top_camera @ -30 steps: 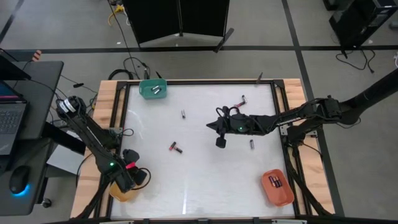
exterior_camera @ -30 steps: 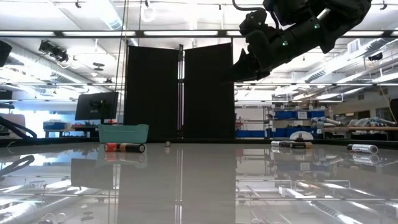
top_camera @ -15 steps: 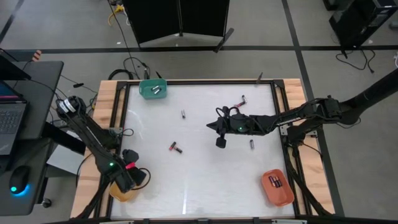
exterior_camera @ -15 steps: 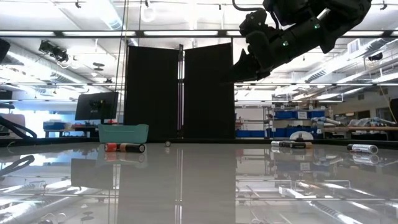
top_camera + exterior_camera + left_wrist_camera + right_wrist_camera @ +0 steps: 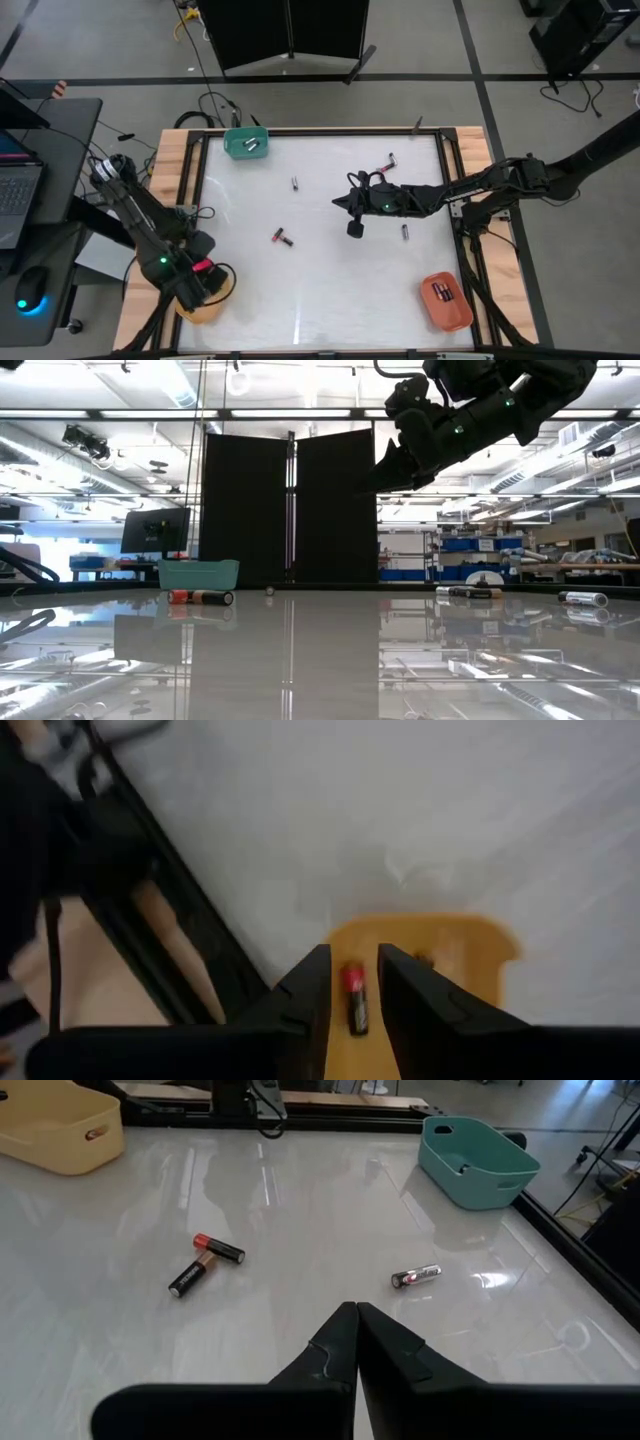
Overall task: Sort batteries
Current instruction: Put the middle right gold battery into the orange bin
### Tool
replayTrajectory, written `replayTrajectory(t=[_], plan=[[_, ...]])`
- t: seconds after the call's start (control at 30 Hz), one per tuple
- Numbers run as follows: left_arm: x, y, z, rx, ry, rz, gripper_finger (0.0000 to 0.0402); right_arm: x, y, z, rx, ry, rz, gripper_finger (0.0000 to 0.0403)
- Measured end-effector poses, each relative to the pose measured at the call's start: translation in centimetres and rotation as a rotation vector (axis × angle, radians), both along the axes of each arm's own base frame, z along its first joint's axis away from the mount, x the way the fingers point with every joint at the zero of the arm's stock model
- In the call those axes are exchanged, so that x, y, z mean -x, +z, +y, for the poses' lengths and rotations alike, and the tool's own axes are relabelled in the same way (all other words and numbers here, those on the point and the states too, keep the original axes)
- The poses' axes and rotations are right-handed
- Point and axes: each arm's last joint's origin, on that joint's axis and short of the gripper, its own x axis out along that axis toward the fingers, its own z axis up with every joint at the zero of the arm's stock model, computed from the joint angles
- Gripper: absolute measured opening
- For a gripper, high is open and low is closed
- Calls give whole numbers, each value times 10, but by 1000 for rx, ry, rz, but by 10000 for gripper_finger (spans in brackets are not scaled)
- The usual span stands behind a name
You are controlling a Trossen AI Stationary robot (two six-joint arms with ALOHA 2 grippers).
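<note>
My left gripper [image 5: 353, 956] hangs open, pointing down, above the yellow tray [image 5: 450, 955] at the table's near left corner [image 5: 205, 293]. A red-and-black battery [image 5: 353, 998] lies in that tray under the gap between the fingers, untouched. My right gripper [image 5: 352, 1312] is shut and empty above the table's middle [image 5: 338, 203]. Two red-and-black batteries [image 5: 205, 1263] and a silvery one [image 5: 416, 1276] lie on the table ahead of it. Further batteries [image 5: 405, 231] [image 5: 391, 160] lie on the right half of the table.
A green tray [image 5: 245, 142] with two batteries stands at the far left corner, an orange tray [image 5: 445, 302] with batteries at the near right corner. The white table top between them [image 5: 330, 290] is open. Wooden rails [image 5: 170, 200] edge the table.
My left gripper has gone up from the yellow tray and now hangs higher above it. My right arm has kept still, and the batteries on the table lie where they did.
</note>
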Motion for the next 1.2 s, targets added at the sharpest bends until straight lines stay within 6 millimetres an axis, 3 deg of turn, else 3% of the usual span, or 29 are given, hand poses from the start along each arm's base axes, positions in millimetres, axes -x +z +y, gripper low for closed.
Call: replayTrajectory(t=[0.13,0.43,0.7,0.97,1.2], plan=[[-4,10,4,-46,-13,-43,71,0,0,0,0,0,2,20],[-29,7,26,-142,-105,-75,14,1,-2,0,-2,-1,25,20],[-76,9,55,-180,-273,-199,6,2,-1,6,7,73,34,20],[-123,14,98,-294,-431,-359,6,19,12,7,25,5,98,20],[-143,-14,144,-264,-477,-480,6,39,34,16,36,1,82,20]])
